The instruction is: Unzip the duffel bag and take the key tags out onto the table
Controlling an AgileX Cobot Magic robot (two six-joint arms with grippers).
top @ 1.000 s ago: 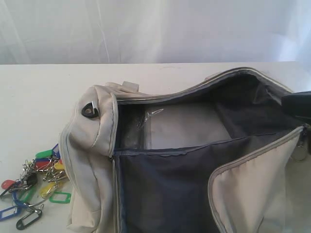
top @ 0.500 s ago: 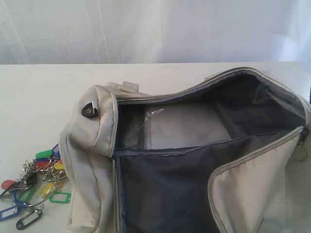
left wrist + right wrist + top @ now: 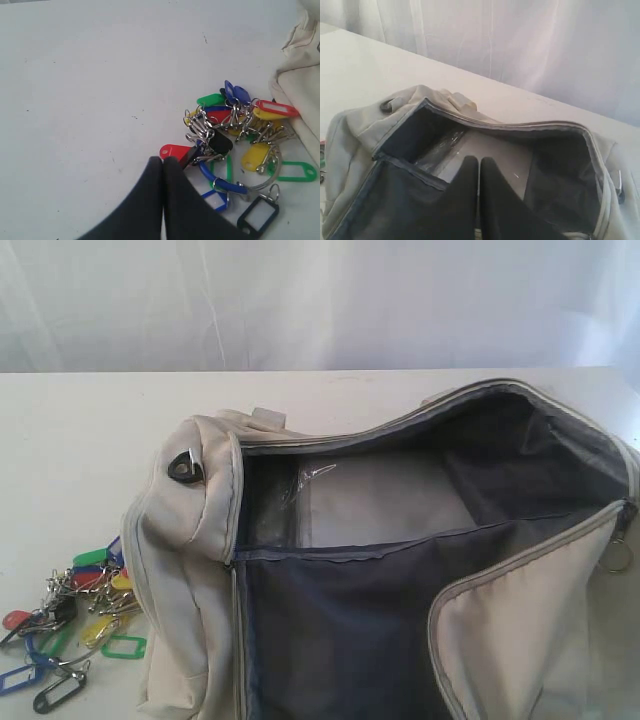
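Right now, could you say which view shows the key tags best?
The left wrist view: the key tags lie close and sharp. The exterior view shows them small at its edge; the right wrist view, at most a sliver.

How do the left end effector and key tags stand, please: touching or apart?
Apart. The exterior view shows the key tags on the table; the left wrist view, the left end effector near but clear of them.

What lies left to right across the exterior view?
Bunch of coloured plastic key tags → black D-ring on the cream-beige fabric duffel bag → dark grey lining → round metal zipper ring.
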